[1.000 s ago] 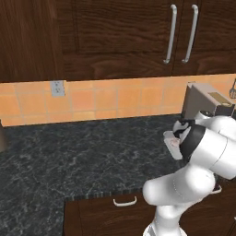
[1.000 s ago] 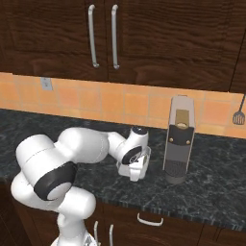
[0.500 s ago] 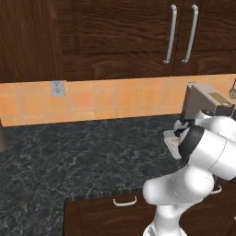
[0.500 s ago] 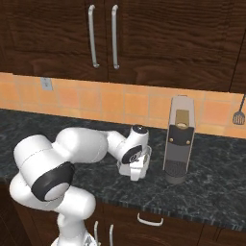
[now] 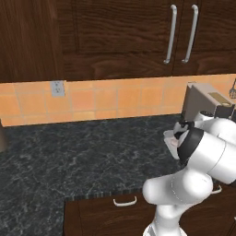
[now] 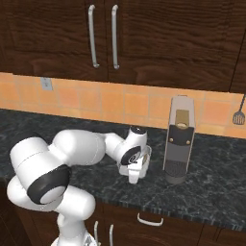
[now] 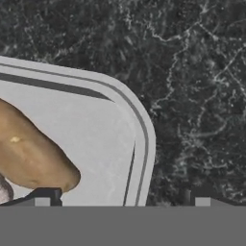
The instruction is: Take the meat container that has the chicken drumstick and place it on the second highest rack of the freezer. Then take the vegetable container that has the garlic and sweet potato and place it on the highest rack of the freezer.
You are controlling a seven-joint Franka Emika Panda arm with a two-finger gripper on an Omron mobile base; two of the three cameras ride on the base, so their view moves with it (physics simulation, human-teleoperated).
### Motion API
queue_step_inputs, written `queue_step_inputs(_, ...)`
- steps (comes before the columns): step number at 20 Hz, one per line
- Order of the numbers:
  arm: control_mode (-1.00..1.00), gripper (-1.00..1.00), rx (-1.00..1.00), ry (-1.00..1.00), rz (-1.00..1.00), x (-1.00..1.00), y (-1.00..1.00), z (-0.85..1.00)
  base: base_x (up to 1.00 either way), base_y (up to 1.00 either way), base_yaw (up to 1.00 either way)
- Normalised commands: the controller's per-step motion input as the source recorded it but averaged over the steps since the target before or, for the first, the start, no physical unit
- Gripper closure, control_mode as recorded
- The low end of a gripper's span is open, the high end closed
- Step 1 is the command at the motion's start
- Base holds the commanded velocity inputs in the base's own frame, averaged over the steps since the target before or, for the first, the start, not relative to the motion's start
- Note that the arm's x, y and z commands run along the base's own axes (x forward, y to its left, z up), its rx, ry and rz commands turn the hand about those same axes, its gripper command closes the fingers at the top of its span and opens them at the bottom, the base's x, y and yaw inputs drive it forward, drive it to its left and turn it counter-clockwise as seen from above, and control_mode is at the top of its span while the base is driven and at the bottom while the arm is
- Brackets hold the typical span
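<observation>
Lying in a pale grey tray (image 7: 120,125) on the dark speckled counter (image 5: 83,161) is the sweet potato (image 7: 29,153), orange-tan, tapering toward the tray's rounded corner. Just under it, at the picture's lower left edge in the hand view, a sliver of something pale pinkish-white peeks out, too little to name. The gripper (image 7: 120,198) hangs right over the tray's rim, released: one dark finger tip (image 7: 44,196) sits over the tray's inside by the sweet potato's end, the other over bare counter outside the rim, nothing between them. From the right base view the gripper (image 6: 137,169) points down at the counter beside a tall grey coffee machine (image 6: 178,139). Behind runs an orange tile wall (image 6: 120,103) under dark wooden cupboards (image 6: 144,38) with long metal handles.
</observation>
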Motion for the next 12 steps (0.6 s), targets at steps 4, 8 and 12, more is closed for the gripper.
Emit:
queue_step_inputs(4,-1.00,-1.00,0.00,0.04,0.03,-0.23,0.00,-0.15,0.00,0.00,0.00)
queue_step_inputs(8,-1.00,-1.00,0.00,0.02,0.04,-0.32,0.00,-0.48,0.00,0.00,0.00)
queue_step_inputs(12,-1.00,-1.00,0.00,0.00,0.07,-0.12,0.05,-0.46,0.00,0.00,0.00)
